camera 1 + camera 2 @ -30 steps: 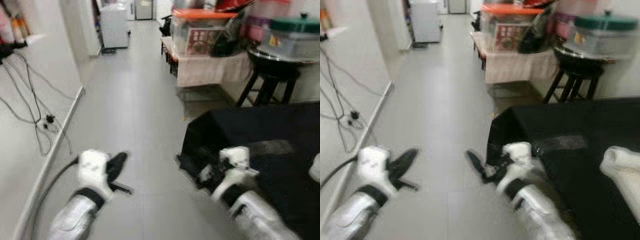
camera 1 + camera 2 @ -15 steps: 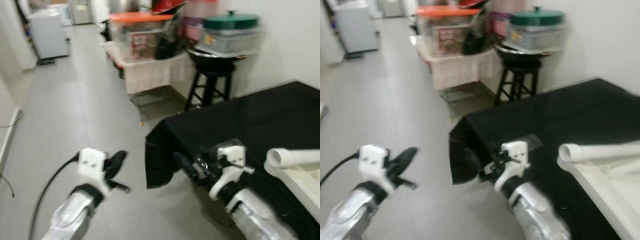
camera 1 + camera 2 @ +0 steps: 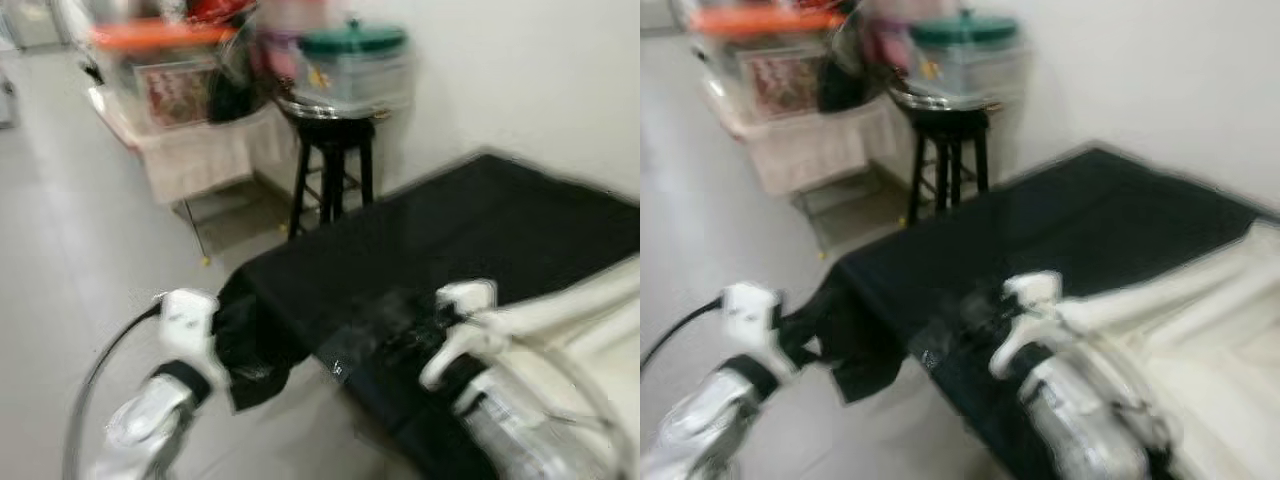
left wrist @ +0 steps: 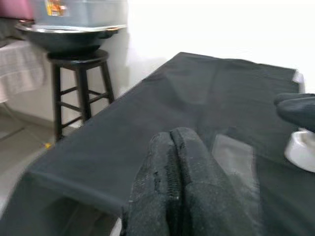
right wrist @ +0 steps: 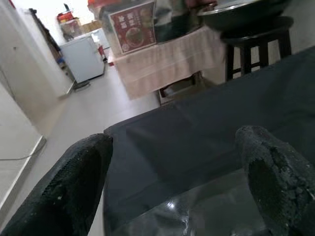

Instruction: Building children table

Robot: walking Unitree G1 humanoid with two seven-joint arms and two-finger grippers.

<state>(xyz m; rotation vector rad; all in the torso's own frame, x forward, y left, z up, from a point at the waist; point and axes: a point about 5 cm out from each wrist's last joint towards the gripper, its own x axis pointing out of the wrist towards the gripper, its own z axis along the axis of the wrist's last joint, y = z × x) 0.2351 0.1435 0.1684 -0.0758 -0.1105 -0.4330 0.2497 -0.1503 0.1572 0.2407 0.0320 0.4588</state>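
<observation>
Floor (image 3: 70, 260): pale grey tile, seen across the left half of the head views, which are blurred

Bench (image 3: 460, 240): low, covered by a black cloth, seen at 3 o'clock in the left eye view; one corner of the cloth is draped toward the floor at 7 o'clock

Children table parts (image 3: 590, 330): cream-white pieces laid on the black cloth at 4 o'clock, one long tube-like piece among them; detail is lost to blur

Storage stand (image 3: 190, 150): draped in pale cloth, placed at 11 o'clock, with an orange-lidded clear box (image 3: 165, 65) on top

Black stool (image 3: 333, 165): stood at 12 o'clock just beyond the bench, with a dark bowl and a green-lidded container (image 3: 352, 62) stacked on it

Right pincer (image 5: 172, 182): held over the black cloth near the cream pieces; the two black fingers (image 5: 74, 187) are spread wide apart and nothing is held between them

Left pincer (image 4: 172, 182): held at the draped corner of the bench; the fingers are pressed together, clenched, with nothing seen between them

A small white object (image 4: 301, 150) is noted on the cloth in the left wrist view
</observation>
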